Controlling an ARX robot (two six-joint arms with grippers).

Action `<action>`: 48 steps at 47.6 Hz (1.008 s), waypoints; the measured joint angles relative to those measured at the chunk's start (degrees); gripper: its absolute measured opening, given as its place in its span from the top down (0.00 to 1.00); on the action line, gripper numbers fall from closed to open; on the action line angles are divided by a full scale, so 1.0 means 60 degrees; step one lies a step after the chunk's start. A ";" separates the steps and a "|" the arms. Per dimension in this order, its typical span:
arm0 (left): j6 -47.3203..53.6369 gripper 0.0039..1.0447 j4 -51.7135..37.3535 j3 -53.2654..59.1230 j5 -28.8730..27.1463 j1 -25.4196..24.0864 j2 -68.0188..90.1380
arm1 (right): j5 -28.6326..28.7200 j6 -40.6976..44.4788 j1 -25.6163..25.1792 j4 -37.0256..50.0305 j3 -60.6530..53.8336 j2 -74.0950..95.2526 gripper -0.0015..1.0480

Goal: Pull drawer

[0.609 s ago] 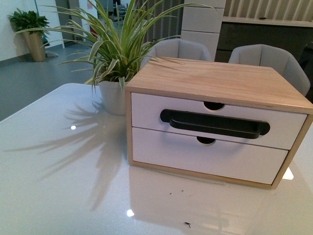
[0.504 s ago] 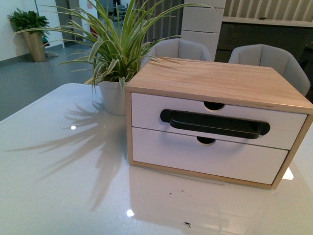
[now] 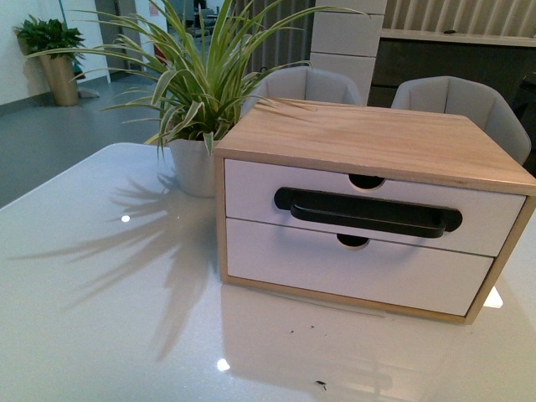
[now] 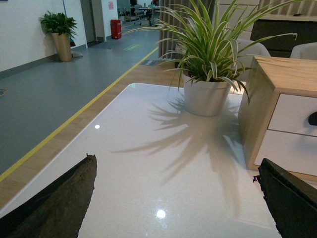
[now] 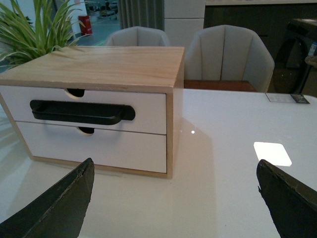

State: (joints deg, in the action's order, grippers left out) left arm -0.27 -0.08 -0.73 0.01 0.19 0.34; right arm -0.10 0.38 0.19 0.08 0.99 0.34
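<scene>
A light wood cabinet (image 3: 368, 134) stands on the white table (image 3: 109, 285) and holds two white drawer fronts. The upper one is the drawer (image 3: 251, 186), shut flush, with a long black bar handle (image 3: 367, 211) and a half-round notch (image 3: 366, 180) in its top edge. The right wrist view shows the same drawer (image 5: 148, 106) and handle (image 5: 81, 111). My left gripper (image 4: 176, 171) is open over bare table, left of the cabinet. My right gripper (image 5: 176, 171) is open too, well short of the cabinet's right front corner. Neither arm shows in the front view.
A spiky plant in a white pot (image 3: 191, 163) stands close against the cabinet's left side. The lower drawer front (image 3: 343, 268) has no handle. Two grey chairs (image 3: 469, 105) stand behind the table. A bright light patch (image 5: 271, 152) lies on the table at the right.
</scene>
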 joint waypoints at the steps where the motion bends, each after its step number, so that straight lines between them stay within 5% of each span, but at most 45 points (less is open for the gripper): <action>1: 0.0000 0.07 0.0000 0.0000 0.0000 0.0004 0.0000 | -0.0004 0.0000 0.0000 0.0000 0.0000 0.0000 0.09; 43: 0.0000 0.07 0.0000 0.0000 0.0000 0.0000 0.0000 | -0.0062 -0.0011 0.0007 0.0004 0.0000 0.0004 0.09; 46: 0.0288 0.07 -0.0510 0.0004 -0.0907 0.0237 0.0240 | -0.2524 -0.0215 0.0758 0.0597 0.0029 0.0696 0.09; 48: 0.0386 0.07 -0.1031 0.0004 -0.1038 0.0339 0.0630 | -0.3075 -0.0255 0.0841 0.0940 0.0080 0.1246 0.09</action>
State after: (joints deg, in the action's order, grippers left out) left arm 2.04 -6.26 -0.71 -6.22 2.22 4.12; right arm -18.55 -1.15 5.23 5.72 1.48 7.81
